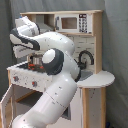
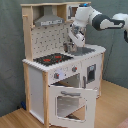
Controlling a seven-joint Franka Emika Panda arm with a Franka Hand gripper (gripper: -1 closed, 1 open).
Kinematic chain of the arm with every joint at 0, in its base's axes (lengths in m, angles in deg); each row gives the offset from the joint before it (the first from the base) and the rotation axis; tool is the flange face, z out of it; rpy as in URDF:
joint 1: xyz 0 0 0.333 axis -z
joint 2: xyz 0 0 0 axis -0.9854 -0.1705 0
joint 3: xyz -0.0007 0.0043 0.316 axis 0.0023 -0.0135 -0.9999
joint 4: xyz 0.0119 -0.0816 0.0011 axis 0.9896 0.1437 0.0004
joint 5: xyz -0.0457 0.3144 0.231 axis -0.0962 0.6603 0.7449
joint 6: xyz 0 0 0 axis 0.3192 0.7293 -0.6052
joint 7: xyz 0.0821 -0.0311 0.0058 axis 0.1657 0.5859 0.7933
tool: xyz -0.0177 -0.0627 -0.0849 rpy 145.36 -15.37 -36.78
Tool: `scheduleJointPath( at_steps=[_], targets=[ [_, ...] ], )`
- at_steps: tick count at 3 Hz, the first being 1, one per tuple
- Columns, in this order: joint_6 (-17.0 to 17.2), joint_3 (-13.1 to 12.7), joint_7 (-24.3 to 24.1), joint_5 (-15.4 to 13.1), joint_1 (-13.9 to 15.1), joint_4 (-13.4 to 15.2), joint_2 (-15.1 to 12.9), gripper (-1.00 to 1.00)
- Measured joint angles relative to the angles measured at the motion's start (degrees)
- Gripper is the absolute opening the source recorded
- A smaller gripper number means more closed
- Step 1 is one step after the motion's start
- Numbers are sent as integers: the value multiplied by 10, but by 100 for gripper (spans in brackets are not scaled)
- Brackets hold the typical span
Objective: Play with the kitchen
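Now | gripper [image 2: 70, 47] low over kitchen [image 2: 37, 75] counter | oven door [image 2: 70, 104] open

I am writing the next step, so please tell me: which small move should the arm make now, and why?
Probably lower the end effector a little toward the stovetop. In the second exterior view it hangs just above the counter between stovetop and sink, apparently holding a small silver pot, and the oven door is already open.

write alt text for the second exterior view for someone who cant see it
A white robot arm reaches in from the second exterior view's right, its pincer lowered over the counter of a toy kitchen beside the red-ringed stovetop. The oven door hangs open below, and a grey hood sits above.
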Motion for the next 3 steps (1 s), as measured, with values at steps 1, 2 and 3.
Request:
scheduleJointPath(
  at_steps=[1,2,3],
  targets=[
    [-23,25,5,-17,-43,-23,0,-100],
    [-25,54,11,-30,-90,-57,-1,-100],
    [-29,85,15,-35,-132,-83,-1,-100]
  ],
)
